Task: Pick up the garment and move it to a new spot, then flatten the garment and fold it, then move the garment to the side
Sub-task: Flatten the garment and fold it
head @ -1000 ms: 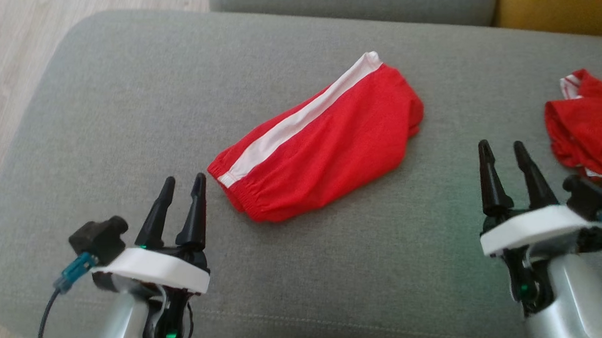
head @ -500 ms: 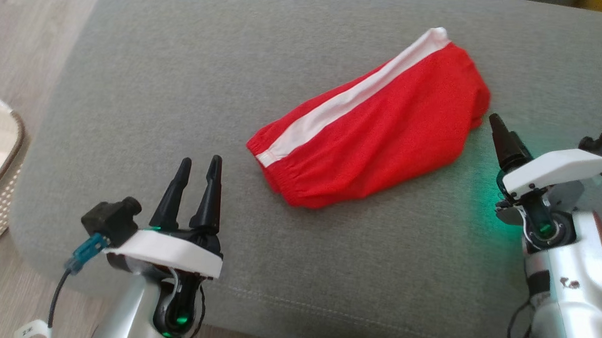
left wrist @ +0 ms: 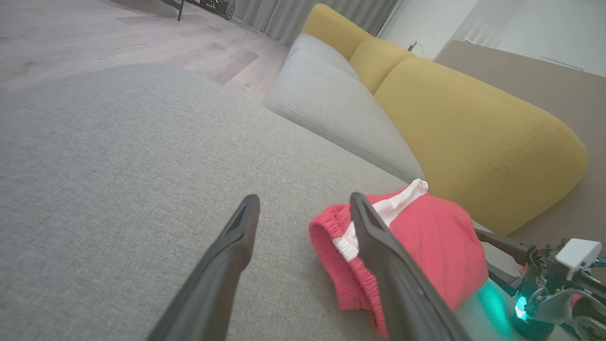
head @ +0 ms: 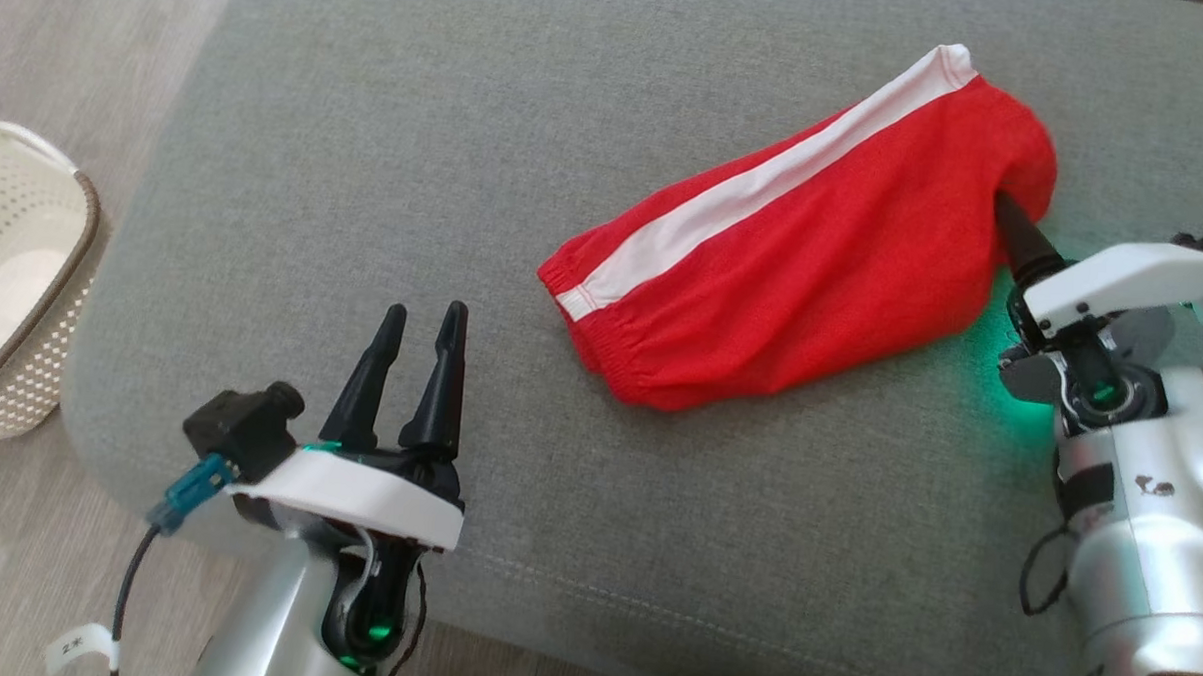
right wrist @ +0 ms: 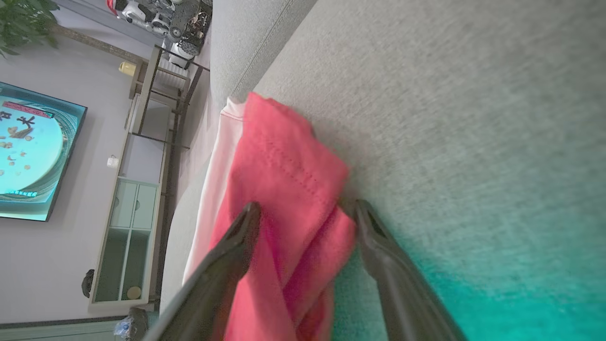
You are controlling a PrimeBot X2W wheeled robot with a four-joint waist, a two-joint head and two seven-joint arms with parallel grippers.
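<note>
The garment [head: 805,255], red shorts with a white side stripe, lies folded on the grey couch seat [head: 368,150]. My left gripper [head: 424,312] stands open and empty just left of the waistband end, apart from it; in the left wrist view the garment [left wrist: 426,237] lies right of my open left gripper [left wrist: 303,199]. My right gripper [head: 1006,207] is turned on its side at the garment's right end, one fingertip in sight over the cloth. In the right wrist view my right gripper [right wrist: 307,206] is open, its fingers either side of the garment's [right wrist: 284,166] folded edge.
A cream perforated basket [head: 23,288] stands on the wood floor at the left, beside the seat's rounded edge. Yellow back cushions [left wrist: 473,142] and a second grey seat [left wrist: 331,109] lie beyond the garment. The right wrist glows green onto the seat.
The head camera has swung, bringing in the basket and losing a second red garment at the right. My right gripper has rolled sideways and moved in onto the garment's right end.
</note>
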